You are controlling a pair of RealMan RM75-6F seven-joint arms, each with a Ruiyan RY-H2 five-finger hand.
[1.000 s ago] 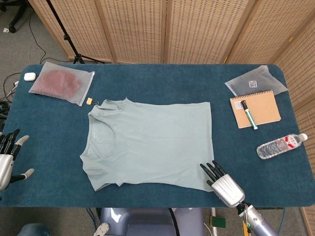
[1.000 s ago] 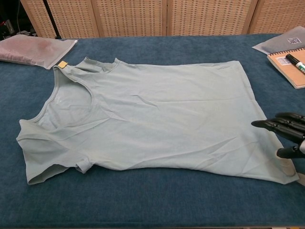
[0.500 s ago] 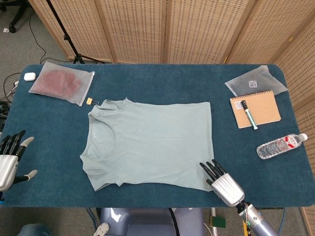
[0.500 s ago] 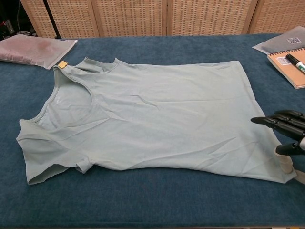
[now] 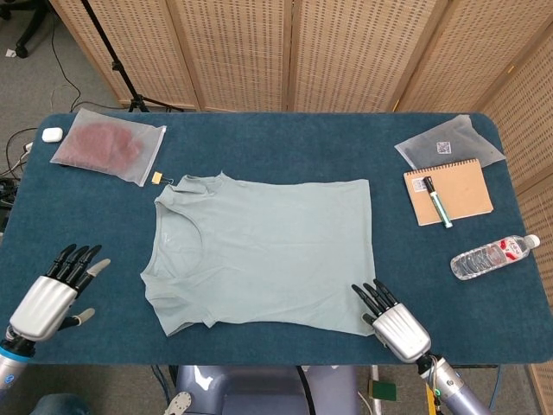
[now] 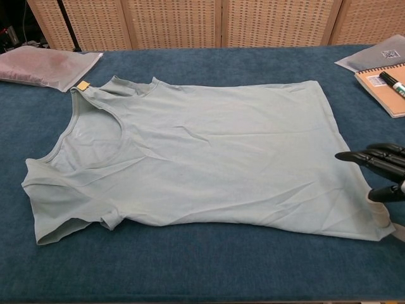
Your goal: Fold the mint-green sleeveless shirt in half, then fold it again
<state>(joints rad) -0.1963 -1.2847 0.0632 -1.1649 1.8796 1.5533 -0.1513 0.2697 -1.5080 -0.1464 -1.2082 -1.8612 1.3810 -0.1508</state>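
**No fold made yet; right hand holding the hem, left hand closing in on the shirt**

From the head view, the mint-green shirt [image 5: 263,252] lies flat and single-layered in the middle of the blue worktop [image 5: 276,138], neck opening to the left, hem to the right. Neither fold has been started, so the whole task is still ahead. The right hand [image 5: 390,318] sits at the shirt's near hem corner, fingers spread and pointing at the cloth, pinching it between thumb and index finger. The left hand [image 5: 57,290] hovers over bare worktop well to the left of the shoulder, fingers also spread but empty. Compared with a second ago, the left hand has come in from the worktop's edge toward the shirt, while the right hand has barely shifted. The shirt has not moved. Off to the sides, a bagged red item [image 5: 108,145], a notebook [image 5: 447,191] with a pen on it and a water bottle [image 5: 492,257] lie well apart from the work.

From the chest view, the shirt [image 6: 202,164] shows only mild wrinkles and one small turned-up bit at the near armhole. The right hand [image 6: 380,171] is at the frame's right edge, dark fingers apart above the hem; the thumb and index finger pinch the fabric at the corner. It has drawn back slightly to the right. The left hand is outside this view.
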